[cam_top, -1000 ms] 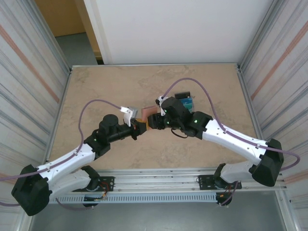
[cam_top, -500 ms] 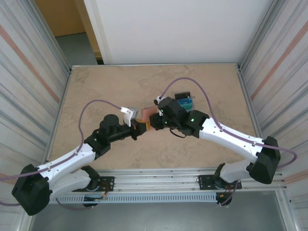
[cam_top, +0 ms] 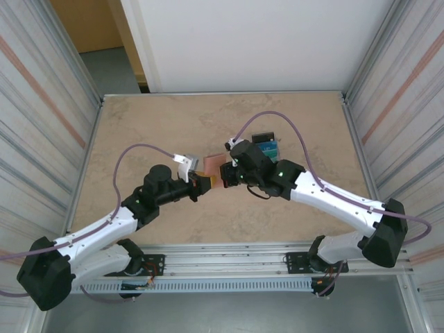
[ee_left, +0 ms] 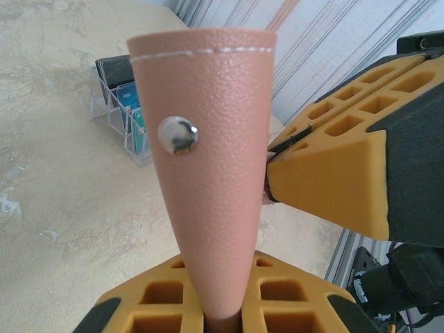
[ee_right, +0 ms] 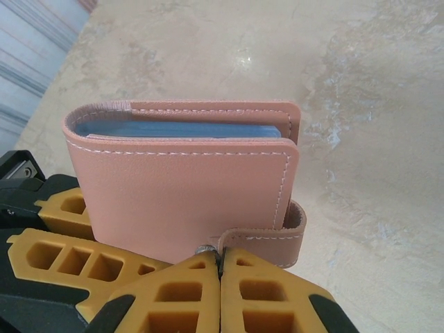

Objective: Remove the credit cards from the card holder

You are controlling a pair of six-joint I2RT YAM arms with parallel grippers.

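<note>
While bare table [cam_top: 139, 132] lay wide on every side, the card holder [cam_top: 211, 165] was held mid-table, its lower edge pinched by the left gripper [ee_left: 222, 305]. The right gripper [ee_right: 220, 260], fingers pressed together, pinched its snap tab [ee_right: 267, 239]; blue credit cards [ee_right: 180, 130] showed along its upper edge.

Robot test cell: beige tabletop [cam_top: 159, 125], striped side walls [cam_top: 35, 104], aluminium mounting rail [cam_top: 229, 267].
</note>
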